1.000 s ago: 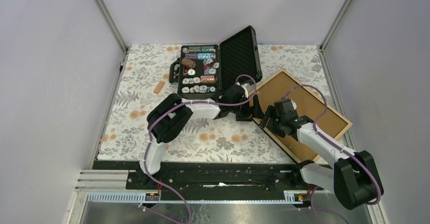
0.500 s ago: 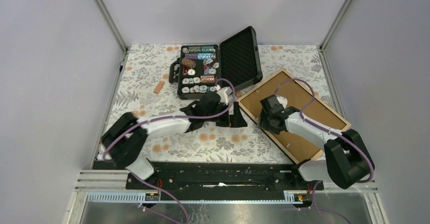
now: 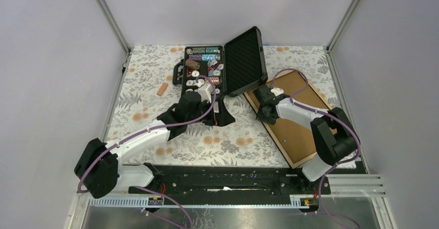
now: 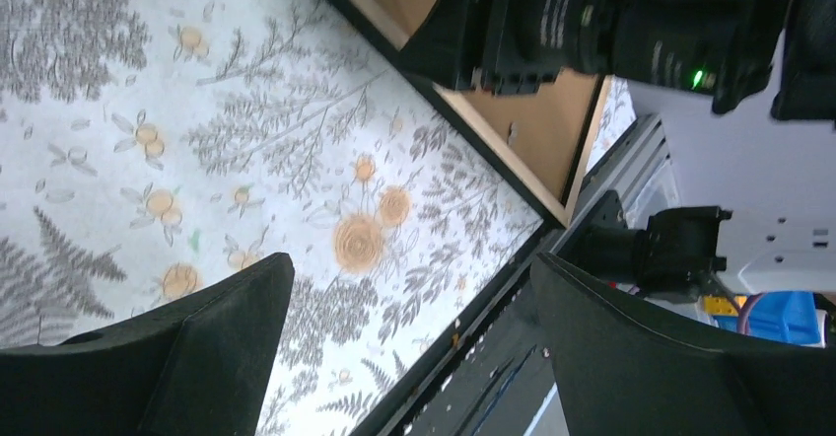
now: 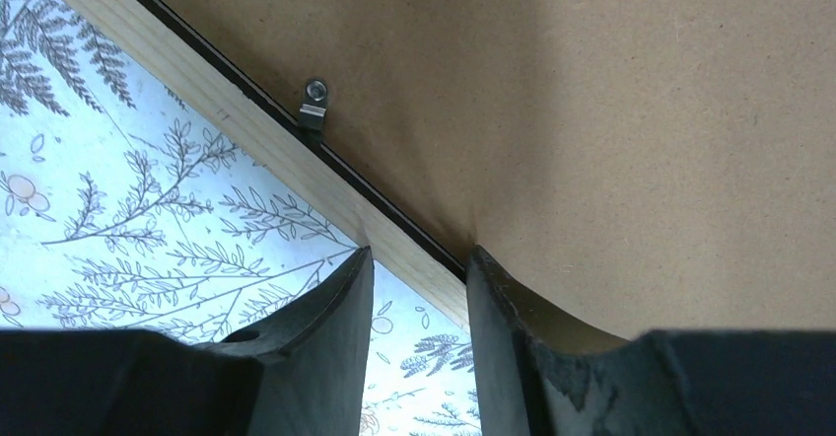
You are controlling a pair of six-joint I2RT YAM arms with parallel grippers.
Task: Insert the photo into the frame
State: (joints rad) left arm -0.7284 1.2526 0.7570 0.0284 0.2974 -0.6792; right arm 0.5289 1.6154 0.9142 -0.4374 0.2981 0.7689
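The frame [image 3: 303,123] lies back side up on the right of the table, its brown backing board [image 5: 611,110] inside a light wood rail [image 5: 246,125] with a metal clip. My right gripper [image 3: 263,110] is at the frame's near-left edge, and its jaws [image 5: 421,254] are closed across the wood rail. My left gripper [image 3: 222,116] hangs open and empty over the floral cloth, left of the frame; the wrist view [image 4: 411,263] shows cloth between its fingers. The photo is not in view.
An open black case of poker chips [image 3: 217,71] stands at the back middle, its lid raised next to the frame's far corner. A small orange piece [image 3: 162,89] lies on the cloth at the left. The table's front rail [image 4: 473,308] runs well to the near side of the left gripper.
My right gripper moved up and left with the frame's edge, turning the frame more lengthwise. My left arm pulled back leftward, away from the frame.
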